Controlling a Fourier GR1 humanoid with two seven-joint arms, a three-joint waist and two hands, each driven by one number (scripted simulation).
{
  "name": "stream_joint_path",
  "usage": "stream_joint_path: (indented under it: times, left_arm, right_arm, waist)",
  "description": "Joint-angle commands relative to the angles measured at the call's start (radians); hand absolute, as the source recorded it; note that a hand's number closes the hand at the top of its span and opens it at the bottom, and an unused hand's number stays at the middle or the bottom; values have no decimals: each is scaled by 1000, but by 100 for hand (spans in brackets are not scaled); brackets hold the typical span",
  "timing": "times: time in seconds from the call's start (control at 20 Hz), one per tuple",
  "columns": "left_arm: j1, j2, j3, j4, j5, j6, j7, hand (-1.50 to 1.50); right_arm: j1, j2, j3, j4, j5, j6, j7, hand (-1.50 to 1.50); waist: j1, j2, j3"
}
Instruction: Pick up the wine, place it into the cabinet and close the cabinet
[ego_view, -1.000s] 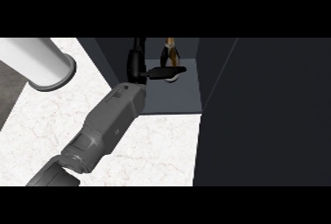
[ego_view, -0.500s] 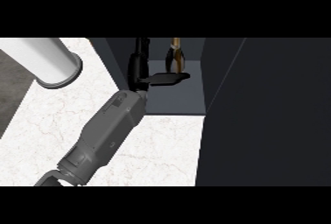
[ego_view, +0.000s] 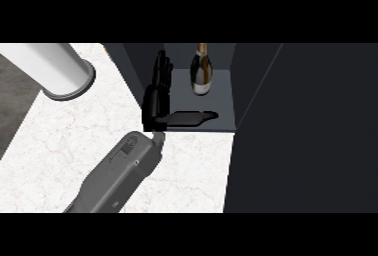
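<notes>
I have only one view, from my head, looking steeply down at the white counter (ego_view: 66, 145). It is close: my forearm (ego_view: 118, 177) enters from the near edge, and the open cabinet (ego_view: 221, 90) fills the far right.

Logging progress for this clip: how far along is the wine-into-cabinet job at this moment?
Done: the wine bottle stands upright inside the open cabinet, with no hand on it. In hand: the one hand in view sits at the cabinet's left wall, fingers straight, thumb pointing right, apart from the bottle. Which hand it is cannot be told. Left: the cabinet is not yet closed; the dark door panel stands at the right.
</notes>
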Motion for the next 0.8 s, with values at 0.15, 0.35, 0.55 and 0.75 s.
stream_joint_path:
  times: [0.15,0.35,0.55,0.75]
  left_arm:
    - [223,23,-105,-323,-54,85,49,-150]
    - [368,62,-177,-461,-87,108,50,-150]
    - [458,103,-189,-604,-119,114,68,-150]
    - [568,129,-250,-718,-149,160,57,-150]
  right_arm:
    - [8,-26,11,-224,-55,-26,135,-150]
    - [63,-39,36,-270,-56,-21,124,-150]
    - [-45,-37,-31,-160,-84,-31,119,-150]
    - [-3,-137,49,-186,-68,71,162,150]
  waist:
    - [-8,5,0]
    - [-16,4,0]
    - [-14,12,0]
    - [-14,8,0]
